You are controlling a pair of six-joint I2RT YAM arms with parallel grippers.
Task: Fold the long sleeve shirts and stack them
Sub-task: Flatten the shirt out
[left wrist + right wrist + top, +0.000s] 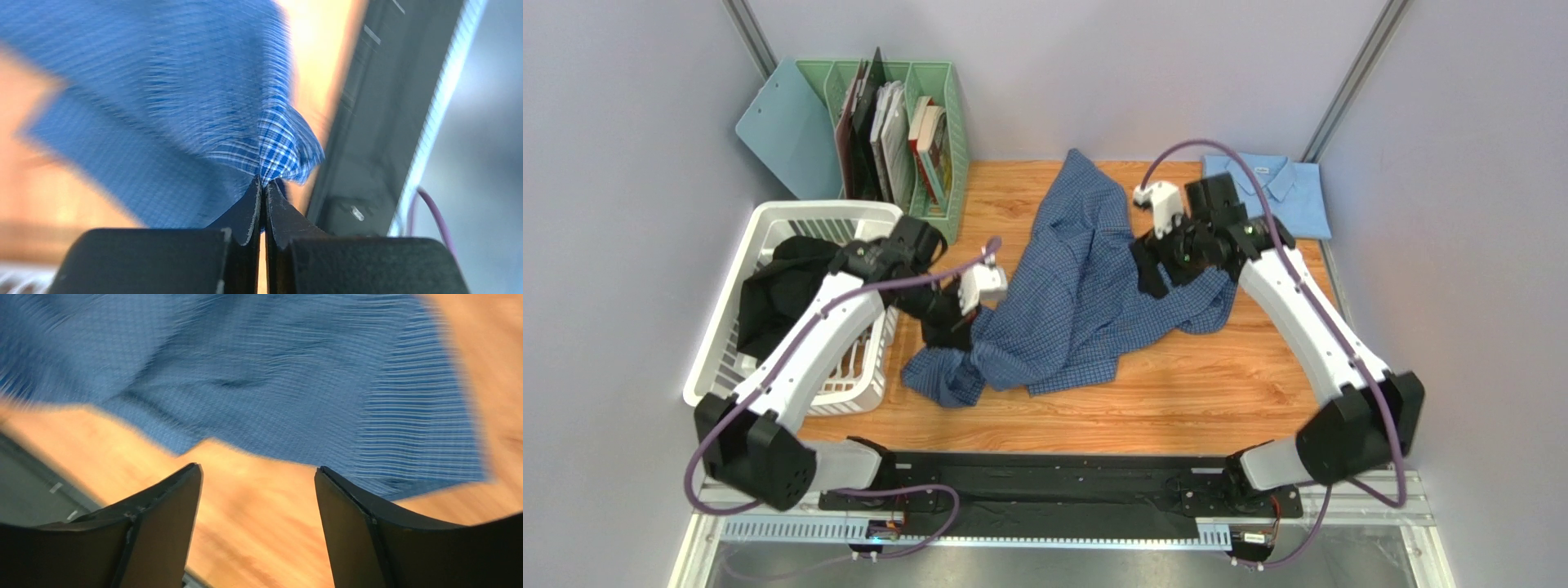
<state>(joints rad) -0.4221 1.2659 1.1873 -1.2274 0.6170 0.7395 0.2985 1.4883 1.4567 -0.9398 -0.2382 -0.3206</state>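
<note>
checked shirt [1075, 288] crumpled across the middle of the table [1210, 380], one end reaching toward the far edge, the other bunched at the near left. left gripper [264, 182] pressed together on a small fold of that shirt, cloth peaking right at the tips and spreading away beyond them. seen from above, at the shirt's near-left bunch, just beside the basket [787, 221]. right gripper [258, 471] spread wide, no cloth between the fingers [166, 514], bare wood under the gap, shirt edge lying just past the tips. seen from above, over the shirt's right side. both wrist views blurred. pale shirt [1271, 190] folded flat at the far right corner of the table, apart from the checked shirt and from both grippers. dark clothes [775, 294] heaped in the white basket at the left. green rack [891, 86] with books behind the basket, against the back wall.
</note>
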